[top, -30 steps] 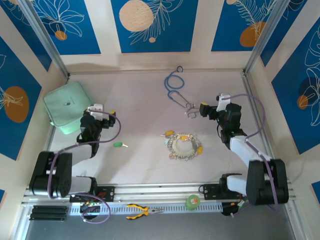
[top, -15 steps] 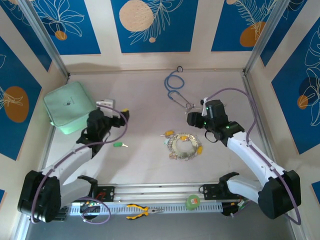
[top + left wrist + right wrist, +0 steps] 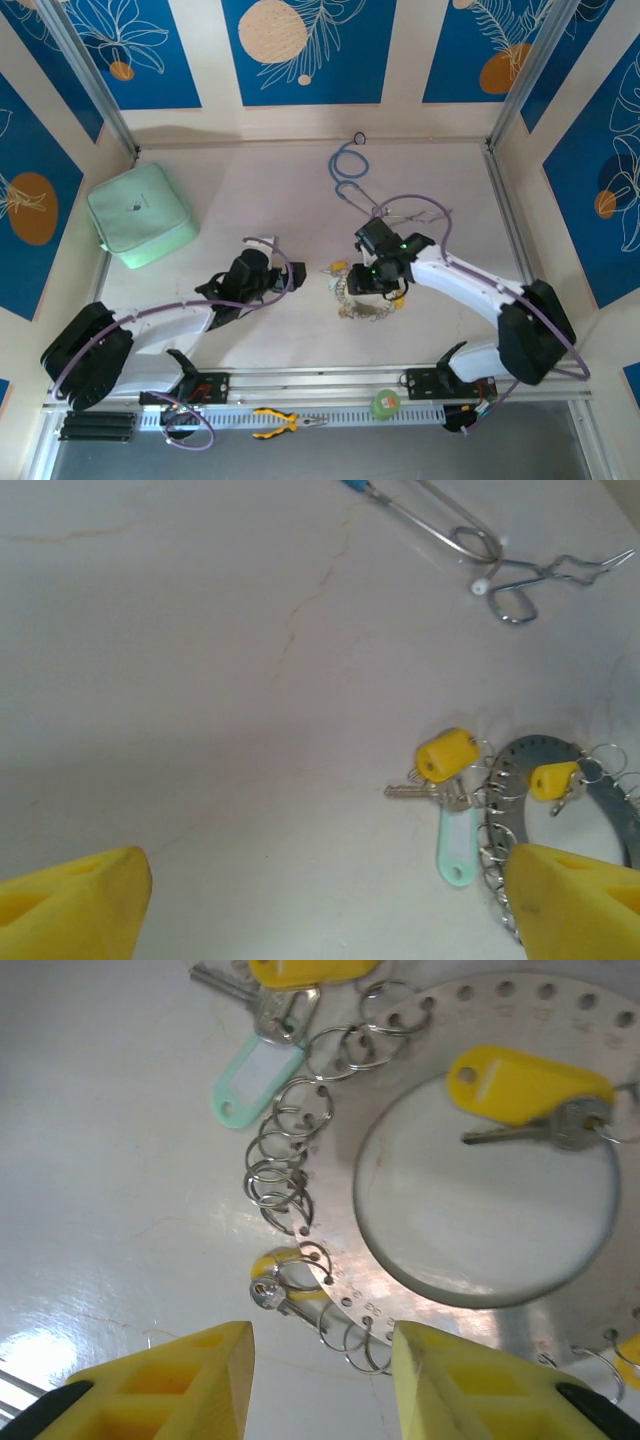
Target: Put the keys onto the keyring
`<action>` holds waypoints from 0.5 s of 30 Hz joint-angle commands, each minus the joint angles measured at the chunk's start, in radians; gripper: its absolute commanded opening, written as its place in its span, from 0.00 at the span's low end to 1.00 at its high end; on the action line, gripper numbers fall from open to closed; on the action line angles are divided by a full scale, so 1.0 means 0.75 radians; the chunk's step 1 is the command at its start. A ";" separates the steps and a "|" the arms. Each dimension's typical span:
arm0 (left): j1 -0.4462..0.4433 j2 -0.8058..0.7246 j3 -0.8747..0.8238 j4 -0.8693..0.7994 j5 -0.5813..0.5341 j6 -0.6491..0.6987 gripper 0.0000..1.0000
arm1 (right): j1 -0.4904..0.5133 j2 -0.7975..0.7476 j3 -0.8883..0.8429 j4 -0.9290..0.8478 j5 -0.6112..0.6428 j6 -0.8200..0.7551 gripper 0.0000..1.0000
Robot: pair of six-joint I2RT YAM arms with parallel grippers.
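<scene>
My right gripper (image 3: 320,1360) hangs open directly over the keyring (image 3: 540,1020) at table centre. My left gripper (image 3: 320,910), also open, lies low at its 9 o'clock; a blue tube (image 3: 333,166) sits at 12.

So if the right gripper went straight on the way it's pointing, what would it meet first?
Probably the small wire split rings on the near rim of the flat, perforated silvery keyring. They lie directly ahead of the open right gripper, though depth is hard to judge.
</scene>
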 commanded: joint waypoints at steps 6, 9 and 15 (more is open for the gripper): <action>-0.035 0.087 0.124 -0.119 0.247 0.210 0.77 | -0.090 0.079 0.047 0.031 -0.185 -0.037 0.32; -0.058 0.146 0.166 -0.169 0.333 0.252 0.77 | -0.157 0.076 0.007 0.095 -0.333 -0.112 0.31; -0.057 0.198 0.099 0.039 0.367 0.047 0.78 | -0.157 0.146 -0.002 0.102 -0.354 -0.292 0.31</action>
